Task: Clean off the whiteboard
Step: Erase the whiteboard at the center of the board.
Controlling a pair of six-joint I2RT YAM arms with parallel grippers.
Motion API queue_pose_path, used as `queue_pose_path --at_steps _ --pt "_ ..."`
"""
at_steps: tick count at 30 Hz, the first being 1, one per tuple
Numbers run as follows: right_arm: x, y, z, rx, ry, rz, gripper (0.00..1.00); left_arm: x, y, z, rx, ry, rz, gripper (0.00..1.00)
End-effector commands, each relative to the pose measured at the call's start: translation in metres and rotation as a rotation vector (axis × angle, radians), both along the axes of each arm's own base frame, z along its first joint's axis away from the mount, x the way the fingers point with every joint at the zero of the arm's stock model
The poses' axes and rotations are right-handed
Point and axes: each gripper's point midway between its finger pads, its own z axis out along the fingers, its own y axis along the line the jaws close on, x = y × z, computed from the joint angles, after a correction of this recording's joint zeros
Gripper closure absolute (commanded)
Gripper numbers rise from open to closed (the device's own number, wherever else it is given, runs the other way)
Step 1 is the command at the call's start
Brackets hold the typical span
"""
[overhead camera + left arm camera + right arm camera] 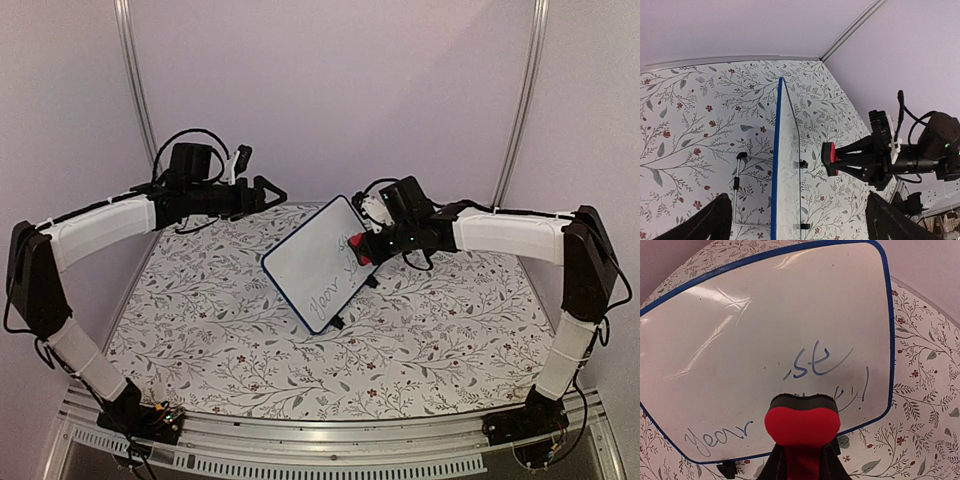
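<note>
From above, the whiteboard (312,262) stands propped at a slant on the flower-patterned table (210,340), toward the back middle, between the two arms. The left gripper (276,192) hangs off to its left with jaws spread and nothing in them. The right gripper (366,245) is clenched on a red eraser (362,257) at the board's right edge. Most of the face reads white, with writing along the right and lower edges. The left wrist view shows the board edge-on, with that arm's own fingers (707,222) wide apart and empty. The eraser appears to sit just off the written face, not touching it. In the right wrist view the upper and left part is blank, with streaks of glare. The word "year" (717,436) at the lower left, a blue scribble (816,365) mid-board and faint strokes (852,390) just above the eraser are unwiped. I judge the wiping not yet begun, with the writing left to clear.
</note>
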Motion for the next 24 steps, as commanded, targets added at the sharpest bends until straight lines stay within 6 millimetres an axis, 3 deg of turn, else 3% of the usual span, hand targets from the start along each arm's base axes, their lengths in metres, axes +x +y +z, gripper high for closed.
queue_pose_path --at_steps 1,5,13,24 --pt "0.010 -0.010 0.027 0.031 -0.054 -0.041 0.95 0.018 -0.008 -0.032 0.091 0.073 0.008 0.10" --pt "0.008 -0.012 0.026 0.035 -0.048 -0.044 0.95 0.021 -0.018 -0.044 0.092 0.079 -0.021 0.12" --pt "0.006 -0.014 0.019 0.035 -0.030 -0.057 0.95 0.010 -0.033 -0.054 0.049 0.070 -0.103 0.21" --pt "0.006 -0.008 0.012 0.057 -0.003 -0.048 0.95 0.002 -0.040 -0.078 0.056 0.107 -0.126 0.31"
